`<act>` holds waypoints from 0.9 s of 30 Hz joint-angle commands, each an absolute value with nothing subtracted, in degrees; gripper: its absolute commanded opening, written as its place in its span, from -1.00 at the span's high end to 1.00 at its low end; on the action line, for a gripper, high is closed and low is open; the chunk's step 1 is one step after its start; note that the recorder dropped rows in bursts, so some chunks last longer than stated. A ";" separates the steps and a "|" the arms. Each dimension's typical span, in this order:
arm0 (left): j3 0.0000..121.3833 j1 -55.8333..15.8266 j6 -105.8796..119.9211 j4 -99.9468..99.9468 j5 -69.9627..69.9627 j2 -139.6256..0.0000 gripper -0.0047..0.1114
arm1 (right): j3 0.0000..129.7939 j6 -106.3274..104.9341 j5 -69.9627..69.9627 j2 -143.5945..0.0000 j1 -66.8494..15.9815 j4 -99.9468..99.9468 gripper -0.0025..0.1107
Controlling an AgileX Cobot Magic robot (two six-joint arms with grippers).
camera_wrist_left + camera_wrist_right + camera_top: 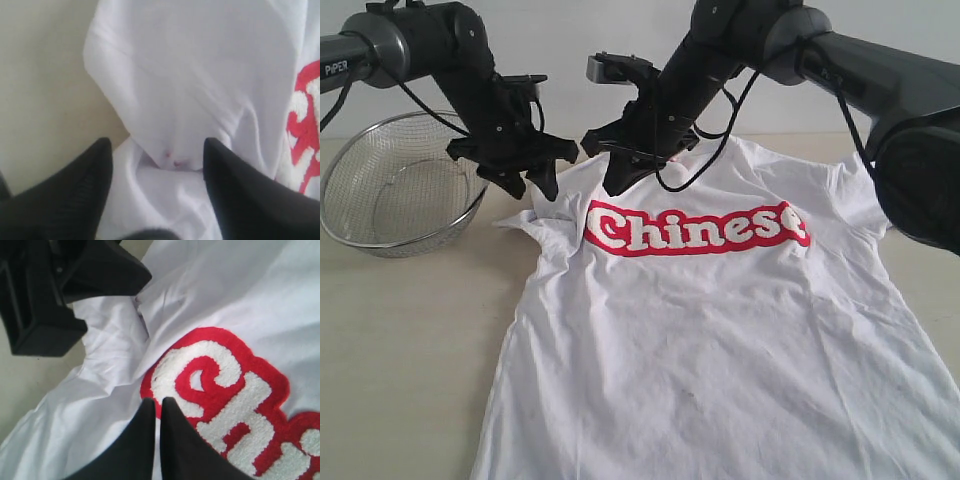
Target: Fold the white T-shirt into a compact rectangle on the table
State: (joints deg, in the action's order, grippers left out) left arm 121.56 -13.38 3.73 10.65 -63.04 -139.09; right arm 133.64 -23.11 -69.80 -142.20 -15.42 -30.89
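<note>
While the white T-shirt (pixel 720 340) lies chest-up on the table (pixel 410 340), its shoulder end sits directly under both grippers and its hem runs away from them, out of the exterior view. The red-outlined white lettering (pixel 695 228) crosses the chest just past the fingertips of the right gripper (pixel 618 185). The wrist view shows that gripper (pixel 157 402) closed on nothing, its fingers pressed almost together over the edge of the letter "C". The tips do not touch the cloth.

The body of the shirt is spread out with shallow wrinkles. The sleeve (pixel 545 225) beneath the left gripper (pixel 530 185) is bunched into folds. That gripper (pixel 155 145) has its jaws parted, with the crumpled white cloth lying between and below the fingers and no fold pinched.

A silver wire-mesh bowl (pixel 395 190) stands on the table beyond the left gripper, on the side away from the shirt. It is near the bunched sleeve but apart from it. Only its own mesh shows inside.

The right arm and its black cable (pixel 705 165) hang over the neckline and hide the collar.
</note>
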 commanded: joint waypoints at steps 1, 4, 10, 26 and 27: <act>121.94 -13.58 1.97 12.66 -64.31 -139.11 -0.07 | 133.72 -23.61 -69.96 -141.58 -15.37 -30.80 0.96; 121.94 -13.82 1.86 12.43 -69.96 -139.19 -0.04 | 133.72 -23.84 -69.96 -142.51 -15.37 -30.80 0.96; 121.94 -13.84 1.72 18.97 -69.96 -137.25 0.03 | 133.72 -24.74 -69.96 -143.83 -15.37 -30.80 0.96; 79.59 -13.79 15.38 48.27 -55.30 -111.51 0.03 | 133.72 -24.90 -69.96 -143.83 -14.88 -30.80 0.96; 76.22 -13.88 17.20 51.21 -53.06 -109.52 0.03 | 133.72 -24.90 -69.96 -143.83 -14.88 -30.80 0.96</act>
